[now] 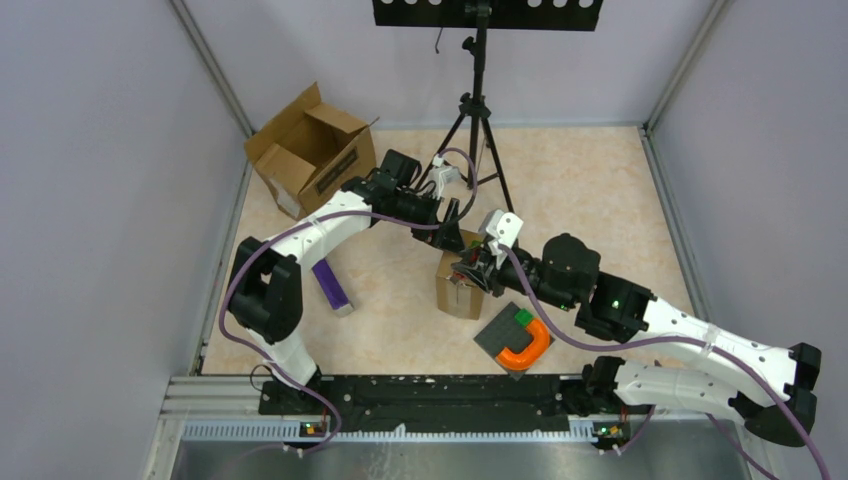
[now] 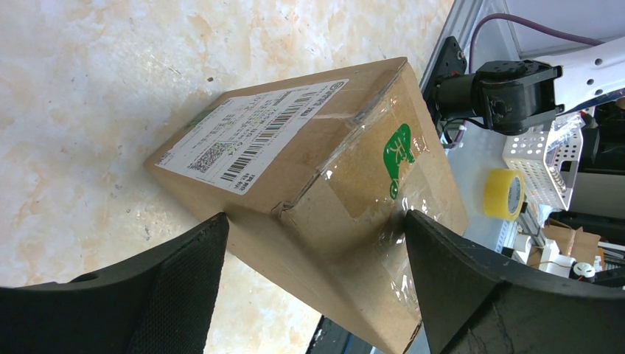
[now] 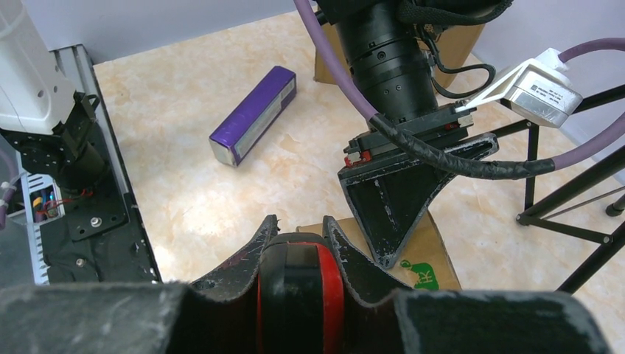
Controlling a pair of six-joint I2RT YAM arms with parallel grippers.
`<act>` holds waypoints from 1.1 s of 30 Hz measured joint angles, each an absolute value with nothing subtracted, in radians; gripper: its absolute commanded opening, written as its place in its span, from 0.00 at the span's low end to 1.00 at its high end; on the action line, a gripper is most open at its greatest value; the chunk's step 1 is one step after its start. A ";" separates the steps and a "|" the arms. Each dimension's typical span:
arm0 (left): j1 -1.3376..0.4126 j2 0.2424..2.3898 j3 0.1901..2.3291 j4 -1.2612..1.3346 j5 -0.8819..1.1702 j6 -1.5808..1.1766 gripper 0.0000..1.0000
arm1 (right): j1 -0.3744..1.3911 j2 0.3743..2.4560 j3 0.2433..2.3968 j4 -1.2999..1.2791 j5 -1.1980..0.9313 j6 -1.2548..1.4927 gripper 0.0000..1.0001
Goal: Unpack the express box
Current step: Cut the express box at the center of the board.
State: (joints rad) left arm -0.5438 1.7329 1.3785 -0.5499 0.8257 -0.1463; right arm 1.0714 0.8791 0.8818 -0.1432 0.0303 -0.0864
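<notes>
left wrist view: the express box [image 2: 309, 184] sits mid-desk [image 2: 88, 88], straight ahead of the left end effector [image 2: 315, 221]. its fingers [image 2: 169, 287] stand released and wide, one on each side of the box's taped face, and the labelled side's length runs roughly across the gap. just right of the box, about as near, the right end effector [image 3: 298, 225] is clenched on a red-and-black tool [image 3: 298, 284]. in the top view, a purple pack [image 3: 254, 114] lies left of the box.
</notes>
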 measured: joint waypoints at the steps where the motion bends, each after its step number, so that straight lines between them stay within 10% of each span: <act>1: -0.544 1.733 1.378 -0.550 0.826 -0.146 0.90 | 1.071 0.879 0.882 -0.143 0.031 -0.086 0.00; 33: -0.544 1.733 1.380 -0.551 0.825 -0.146 0.89 | 1.071 0.870 0.884 -0.142 0.054 -0.088 0.00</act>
State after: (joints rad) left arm -0.5442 1.7332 1.3804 -0.5507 0.8253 -0.1463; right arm 1.0710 0.8703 0.8837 -0.1421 0.0544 -0.0879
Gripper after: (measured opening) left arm 0.890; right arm 0.205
